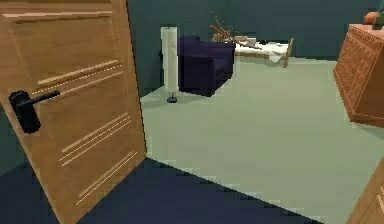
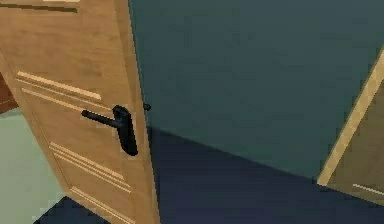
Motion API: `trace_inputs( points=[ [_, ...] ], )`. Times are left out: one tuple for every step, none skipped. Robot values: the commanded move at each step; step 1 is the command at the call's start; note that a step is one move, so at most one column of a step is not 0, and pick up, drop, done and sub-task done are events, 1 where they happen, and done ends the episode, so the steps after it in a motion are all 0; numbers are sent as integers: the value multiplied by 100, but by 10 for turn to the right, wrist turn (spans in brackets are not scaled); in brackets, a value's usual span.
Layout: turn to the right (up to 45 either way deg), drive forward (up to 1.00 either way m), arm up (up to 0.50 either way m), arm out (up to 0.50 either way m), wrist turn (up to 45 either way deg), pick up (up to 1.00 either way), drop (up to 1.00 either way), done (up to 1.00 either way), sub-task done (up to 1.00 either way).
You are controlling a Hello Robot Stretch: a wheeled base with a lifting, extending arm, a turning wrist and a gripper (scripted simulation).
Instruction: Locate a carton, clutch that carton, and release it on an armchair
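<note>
- Because the door [image 1: 70, 110] stands close at the forward view's left, the base may strike its edge or its handle [image 1: 25, 108] when driving through. This risk is judged from the narrow way.
- A wood panel [image 1: 372, 198] at the forward view's lower right narrows the way from the other side.
- The lamp [image 1: 170, 55] stands just beside the armchair [image 1: 207, 62]. An approach from that side may tip it.
- The carton's place cannot be told. Small pale things lie on the bed [image 1: 268, 50] beyond the armchair, too small to name.
- The gripper's state cannot be told.
- The floor [image 1: 260, 130] is pale green in the room ahead and dark blue near the robot. Both parts look flat and bare.
- The wall [image 2: 250, 70] is dark teal. A dresser [image 1: 362, 75] stands at the forward view's right, well apart from the armchair.
</note>
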Motion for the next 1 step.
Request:
trace_inputs(
  points=[
    [120, 0, 0, 0, 0, 0, 0, 0, 0]
  ],
)
